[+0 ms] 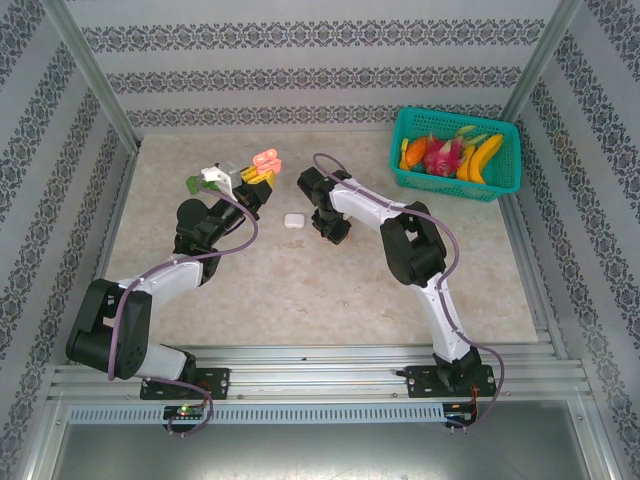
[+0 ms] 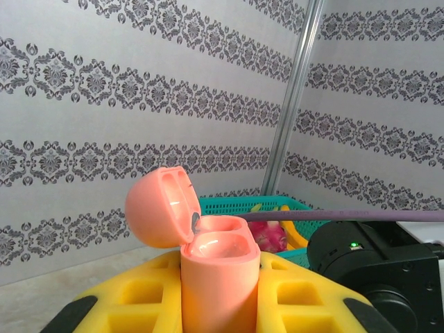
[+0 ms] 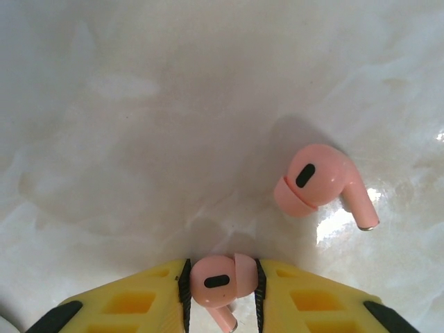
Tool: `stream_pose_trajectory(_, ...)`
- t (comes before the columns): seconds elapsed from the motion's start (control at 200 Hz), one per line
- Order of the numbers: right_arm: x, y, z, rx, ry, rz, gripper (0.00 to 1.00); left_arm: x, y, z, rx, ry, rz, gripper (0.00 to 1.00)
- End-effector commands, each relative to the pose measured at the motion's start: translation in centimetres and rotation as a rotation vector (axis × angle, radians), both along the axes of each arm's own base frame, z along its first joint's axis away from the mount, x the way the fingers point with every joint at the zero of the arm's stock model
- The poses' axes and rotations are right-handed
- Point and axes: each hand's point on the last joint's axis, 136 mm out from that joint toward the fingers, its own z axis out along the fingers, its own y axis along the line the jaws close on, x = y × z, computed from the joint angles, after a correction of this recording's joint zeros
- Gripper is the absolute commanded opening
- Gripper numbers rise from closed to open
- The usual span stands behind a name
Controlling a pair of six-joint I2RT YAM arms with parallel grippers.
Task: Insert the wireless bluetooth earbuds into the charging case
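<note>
Patterned wallpaper (image 1: pixel 300 40) encloses a pale marbled counter (image 1: pixel 300 290). Left hand (image 1: pixel 258 176) is clenched on the raised pink charging case (image 2: pixel 215 284), lid open. A white case (image 1: pixel 293 220) lies mid-counter. Right hand (image 3: pixel 222 277) pinches one pink earbud (image 3: pixel 216 281) low over the counter, a second pink earbud (image 3: pixel 319 182) lying nearby. A green basket (image 1: pixel 450 184) sits far right.
</note>
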Motion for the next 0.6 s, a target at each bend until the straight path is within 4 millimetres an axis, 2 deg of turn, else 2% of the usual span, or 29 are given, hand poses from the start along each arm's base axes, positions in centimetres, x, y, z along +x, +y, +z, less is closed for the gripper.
stream_pose_trajectory(0.0, 0.6, 0.0, 0.4, -0.019, -0.037, 0.037, 0.31, -0.2, 0.2, 2.3, -0.026, -0.067, -0.021, 0.00)
stream_pose_trajectory(0.28, 0.1, 0.2, 1.9, -0.027, -0.087, 0.094, 0.30, -0.8, 0.1, 2.5, -0.009, -0.061, -0.029, 0.00)
stream_pose_trajectory(0.44, -1.3, 0.3, 2.6, -0.033, -0.100, 0.137, 0.30, -1.2, 0.1, 2.6, 0.008, -0.059, -0.030, 0.00)
stream_pose_trajectory(0.595, -3.2, 0.2, 2.4, -0.034, -0.092, 0.170, 0.30, -1.5, 0.2, 2.6, 0.022, -0.056, -0.028, 0.00)
